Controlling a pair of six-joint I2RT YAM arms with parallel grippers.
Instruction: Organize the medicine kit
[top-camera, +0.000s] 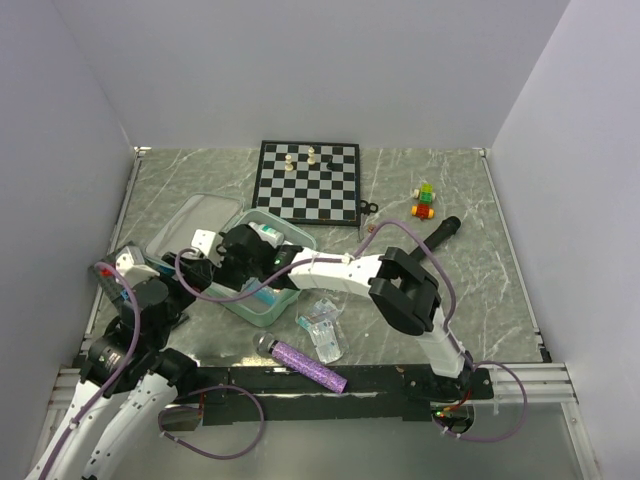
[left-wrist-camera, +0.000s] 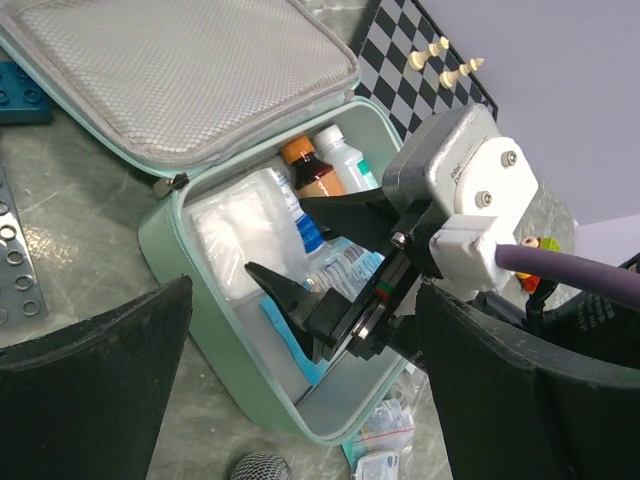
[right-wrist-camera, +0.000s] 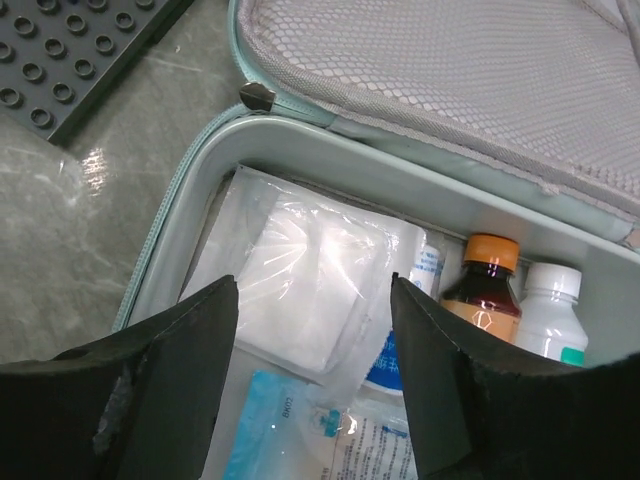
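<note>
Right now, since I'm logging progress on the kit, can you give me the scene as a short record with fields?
Medicine kit: open, lid folded back
Inside: gauze packet, amber bottle with orange cap, white bottle
Right gripper: open, empty, over the gauze packet
Left gripper: open, empty, above the kit
Outside the kit: purple glitter tube, clear packets

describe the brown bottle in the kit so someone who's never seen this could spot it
Find the open mint-green medicine kit lying near-left of the chessboard. Against the kit's wall by the mesh lid two bottles sit side by side; it is the brown bottle with the orange cap, while the white bottle beside it has a white cap.
</note>
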